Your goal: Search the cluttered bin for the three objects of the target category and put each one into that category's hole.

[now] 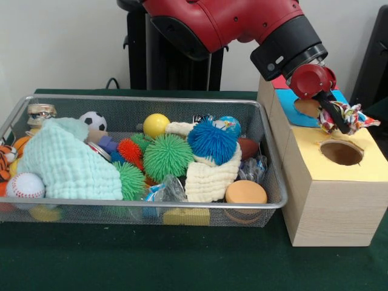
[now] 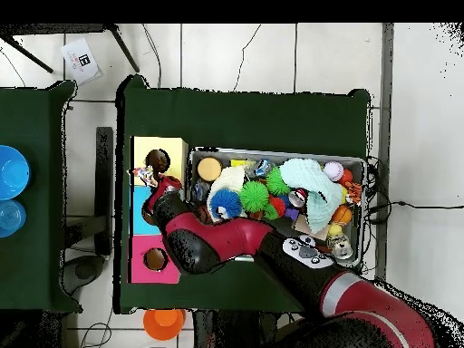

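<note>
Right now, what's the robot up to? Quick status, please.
Gripper shut on multicolored rope toy. Over the boxes, near blue-topped hole. Bin still cluttered. Nothing blocking.

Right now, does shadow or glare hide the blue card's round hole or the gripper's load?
Front view: even light, no glare; the black gripper, shut on a multicoloured knotted rope toy, partly blocks the blue card's round hole. Overhead view: the red arm covers that hole.

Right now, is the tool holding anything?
Yes, in the front view the tool grips a multicoloured knotted rope toy above the blue-topped box and the yellow-topped box.
</note>
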Controlling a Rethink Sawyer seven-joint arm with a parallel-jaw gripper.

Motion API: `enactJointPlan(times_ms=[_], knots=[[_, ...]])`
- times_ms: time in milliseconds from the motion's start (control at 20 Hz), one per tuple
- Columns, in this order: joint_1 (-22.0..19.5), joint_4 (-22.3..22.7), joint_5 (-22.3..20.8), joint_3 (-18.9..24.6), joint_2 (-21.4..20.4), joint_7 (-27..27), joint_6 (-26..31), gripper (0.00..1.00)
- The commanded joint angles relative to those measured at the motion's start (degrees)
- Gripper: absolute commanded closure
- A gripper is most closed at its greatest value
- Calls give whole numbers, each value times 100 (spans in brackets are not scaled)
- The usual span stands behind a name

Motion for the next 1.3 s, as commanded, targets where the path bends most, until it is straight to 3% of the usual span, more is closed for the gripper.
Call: enactJointPlan(times_ms=[50,600,950,1300], knots=[[1,-741,-322,-377,136,1376,-509,100],[20,-839,-448,-351,281,1376,-393,100],[172,-1043,-462,-480,395,1377,-659,100],[171,-942,-535,-375,321,1462,-787,100]])
